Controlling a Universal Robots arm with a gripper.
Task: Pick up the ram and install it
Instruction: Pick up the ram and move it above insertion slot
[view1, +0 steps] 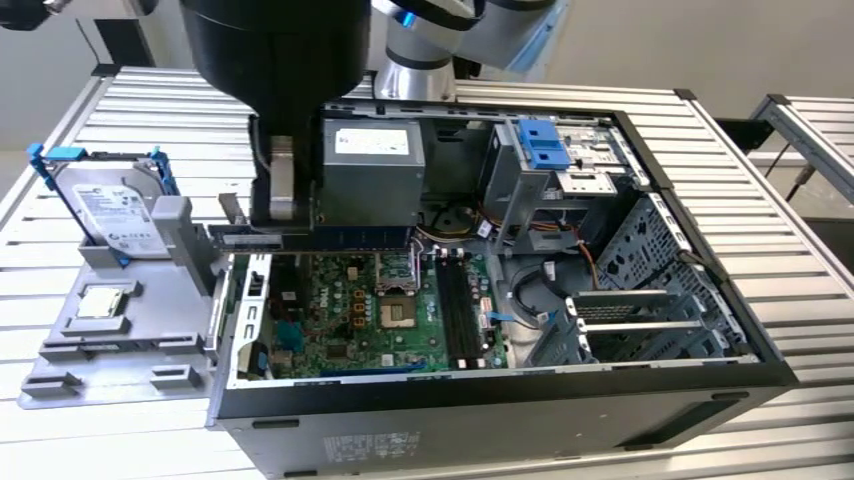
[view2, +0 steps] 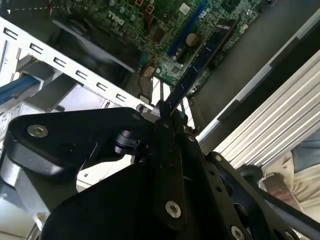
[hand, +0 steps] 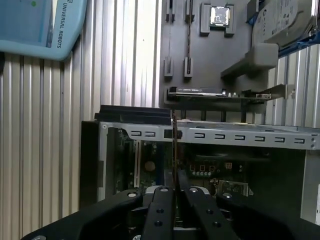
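Ram (view2: 201, 57) gripped edge-on in the gripper's (view2: 163, 114) closed fingers, projecting from the fingertips over the motherboard (view2: 120, 15); pickup done, apparently not yet seated in a slot.

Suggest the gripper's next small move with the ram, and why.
Probably carry it toward the exterior view's right: the gripper is shut on the ram, which hangs near the case wall on that view's left, short of the black memory slots beside the processor socket.
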